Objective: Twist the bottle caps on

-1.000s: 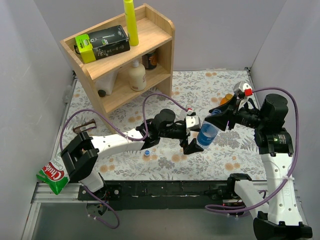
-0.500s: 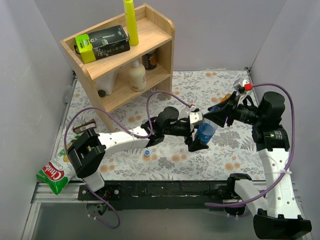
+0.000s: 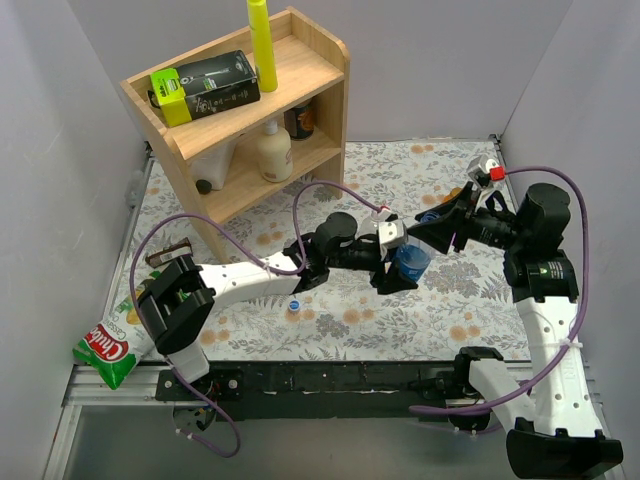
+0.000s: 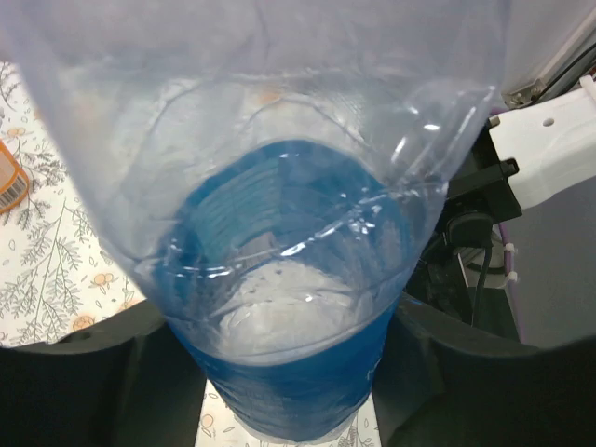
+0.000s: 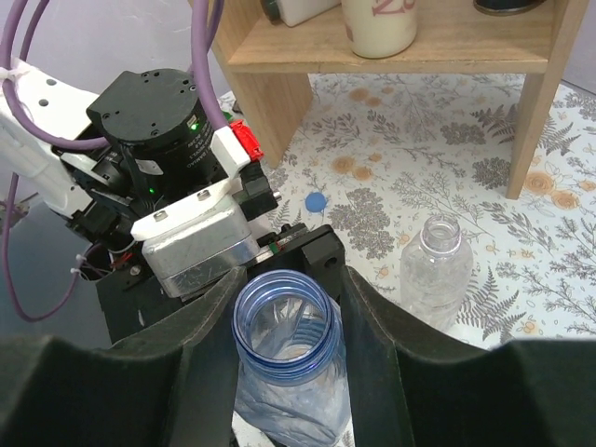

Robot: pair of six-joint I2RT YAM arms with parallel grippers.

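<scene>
the blue-label bottle [image 3: 411,262] is upright with its mouth open, gripped low on its body by the left tool [image 3: 399,273] and at the neck by the right tool [image 5: 287,349]. a clear bottle [image 5: 440,272] stands open-mouthed just beside it on the counter [image 3: 450,312]. a blue cap [image 5: 316,200] lies nearer the wooden shelf [image 5: 523,121].

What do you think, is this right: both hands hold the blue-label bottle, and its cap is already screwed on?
Not quite. The left hand and the right hand do hold the blue-label bottle, but no cap is on it: the right wrist view shows its neck open.
</scene>
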